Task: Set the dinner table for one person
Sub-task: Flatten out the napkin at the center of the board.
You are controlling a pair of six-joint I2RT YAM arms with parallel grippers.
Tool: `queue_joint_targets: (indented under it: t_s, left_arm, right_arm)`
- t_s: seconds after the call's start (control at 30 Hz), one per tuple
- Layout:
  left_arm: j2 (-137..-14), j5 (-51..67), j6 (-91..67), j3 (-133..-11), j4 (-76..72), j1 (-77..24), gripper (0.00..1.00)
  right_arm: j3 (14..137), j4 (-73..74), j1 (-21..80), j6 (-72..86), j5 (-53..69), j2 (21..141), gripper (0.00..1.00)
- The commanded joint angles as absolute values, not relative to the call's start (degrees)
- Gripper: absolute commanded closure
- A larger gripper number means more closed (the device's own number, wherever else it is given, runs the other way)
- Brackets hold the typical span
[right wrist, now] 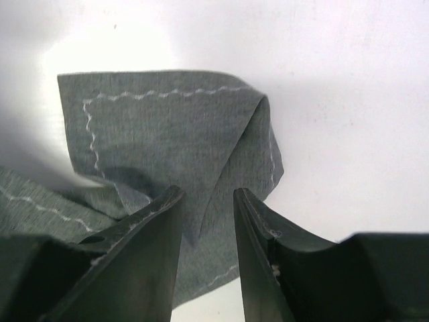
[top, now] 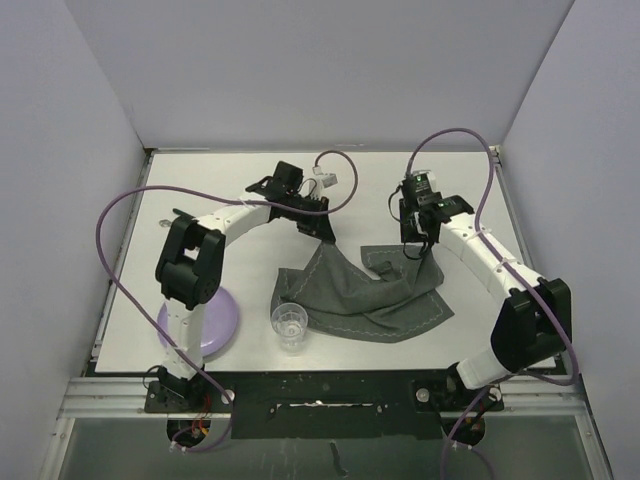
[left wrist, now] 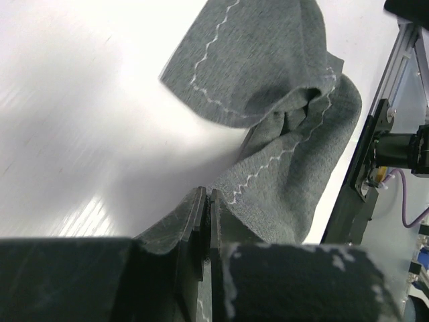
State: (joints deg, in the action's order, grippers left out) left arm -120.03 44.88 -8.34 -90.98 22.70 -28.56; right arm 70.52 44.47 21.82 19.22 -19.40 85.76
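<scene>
The white dinner table (top: pixel 370 190) carries a crumpled dark grey cloth placemat (top: pixel 375 300) with white wavy stitching. My left gripper (top: pixel 325 233) is shut on the placemat's far left edge and holds it lifted off the table. In the left wrist view the jaws (left wrist: pixel 206 196) pinch the cloth (left wrist: pixel 268 100). My right gripper (top: pixel 413 250) is open, just above the placemat's folded far right corner. In the right wrist view its fingers (right wrist: pixel 206 194) straddle the fold of the cloth (right wrist: pixel 167 127) without gripping it. A purple plate (top: pixel 215 322) and a clear plastic cup (top: pixel 289 325) stand near the front.
The plate lies partly under the left arm's base at the front left. The cup stands just beside the placemat's near left edge. White walls enclose the table on three sides. Purple cables loop above both arms. A black rail (top: pixel 330 400) runs along the near edge.
</scene>
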Motion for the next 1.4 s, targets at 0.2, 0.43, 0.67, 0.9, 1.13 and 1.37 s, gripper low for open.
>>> queue_joint_targets:
  t_s: [0.2, 0.43, 0.67, 0.9, 1.13, 1.37]
  left_arm:
    - [-111.6, 35.43, -5.59, -103.98, 36.93, -22.79, 1.0]
    - [-114.57, 32.87, -4.38, -117.68, 45.48, -20.96, 1.0]
    - [-120.81, 28.39, -1.21, -140.11, 60.07, -19.35, 1.0]
    - [-123.25, 27.56, -2.2, -146.11, 63.91, -16.64, 1.0]
    - [-124.23, 26.13, -6.01, -135.96, 60.61, -16.61, 1.0]
    - [-124.44, 25.8, -8.9, -125.49, 55.62, -17.0, 1.0]
  right_arm:
    - [85.91, 40.32, 14.68, 16.51, -14.03, 94.64, 0.63]
    - [87.04, 37.92, 10.49, 16.7, -6.51, 100.05, 0.65]
    - [86.68, 35.98, 8.46, 17.69, -2.17, 103.38, 0.66]
    - [88.27, 35.36, 6.97, 18.41, 1.87, 106.34, 0.67]
    - [88.24, 34.97, 5.39, 18.97, 4.57, 107.43, 0.68]
    - [89.97, 34.45, 3.18, 20.21, 8.27, 110.51, 0.68]
